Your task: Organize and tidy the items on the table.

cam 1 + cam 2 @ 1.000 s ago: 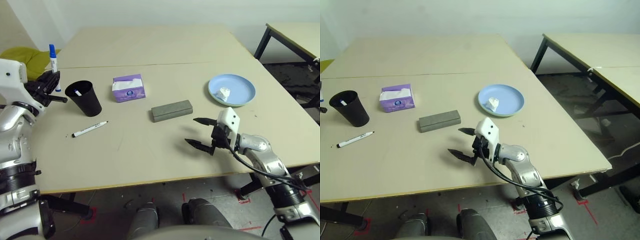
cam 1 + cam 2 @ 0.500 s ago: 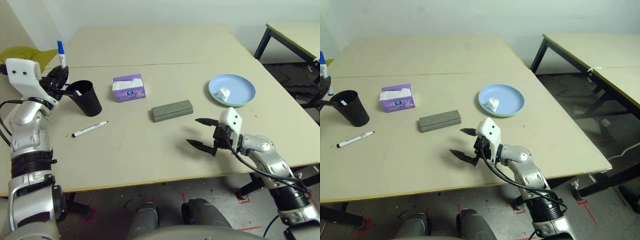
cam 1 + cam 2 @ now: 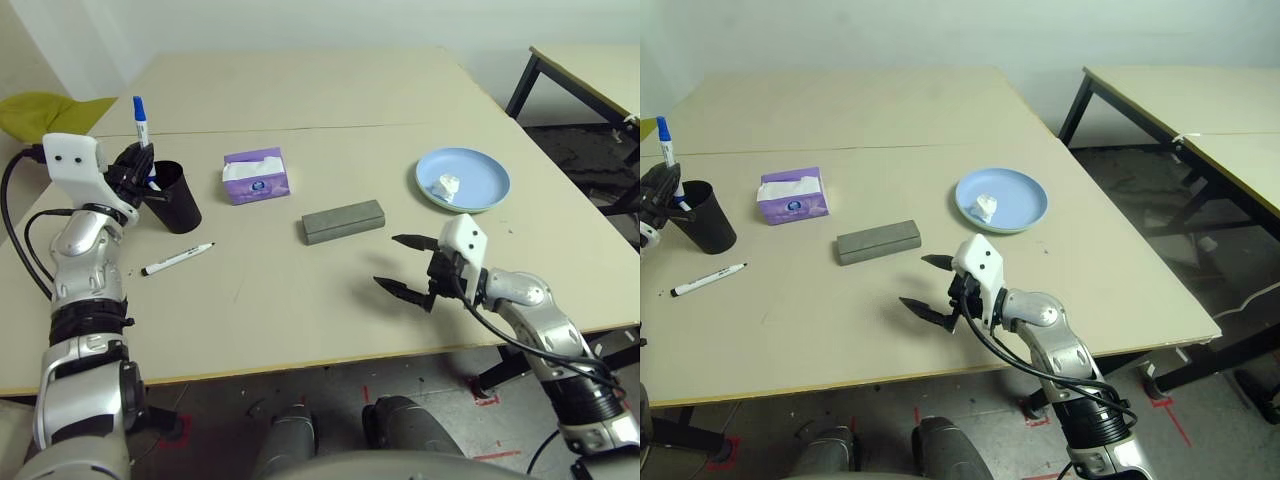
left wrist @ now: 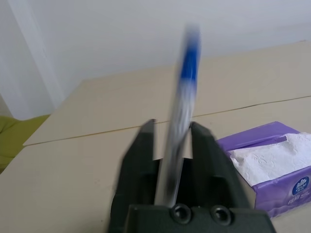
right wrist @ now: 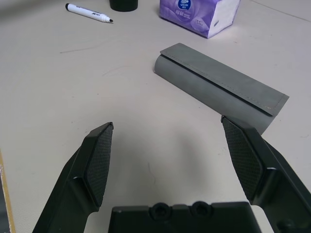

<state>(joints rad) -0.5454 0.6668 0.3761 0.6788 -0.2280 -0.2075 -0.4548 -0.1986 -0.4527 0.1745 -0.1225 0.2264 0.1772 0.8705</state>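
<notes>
Both head views look down and forward over the table (image 3: 300,290) from above, sharing nearly the whole top. Wrist cams sit low and close, both catching the purple tissue box (image 5: 200,14).

A plain white wall (image 3: 300,20) runs behind my work area. To my right stands a second beige table with black legs (image 3: 1180,100). The floor (image 3: 1200,230) beneath it is dark grey, with red tape marks (image 3: 1170,415) near me. Lighting is soft and even.
</notes>
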